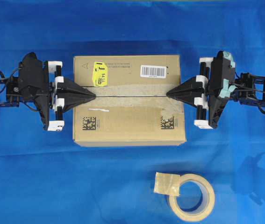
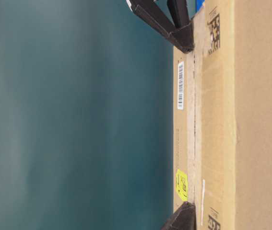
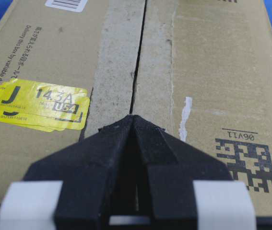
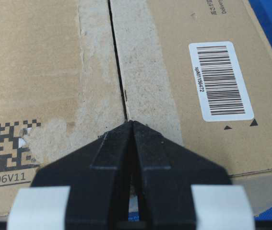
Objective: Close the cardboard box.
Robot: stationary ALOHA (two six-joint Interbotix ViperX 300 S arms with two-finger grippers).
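- Beige tape roll (image 1: pixel 191 197): lying flat near the front edge of the blue table cover (image 1: pixel 39 182), right of centre, loose end folded over its left rim.

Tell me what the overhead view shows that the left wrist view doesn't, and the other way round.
Only the overhead view shows the tape roll on the blue cloth, the right pincer at the seam's far end, and the whole cardboard box with both top flaps down. Only the left wrist view shows the yellow sticker print, "14.3A", and the "06V11" text by the square code. Both show the left pincer, shut, its tip at the centre seam, and the worn tape strip along it.
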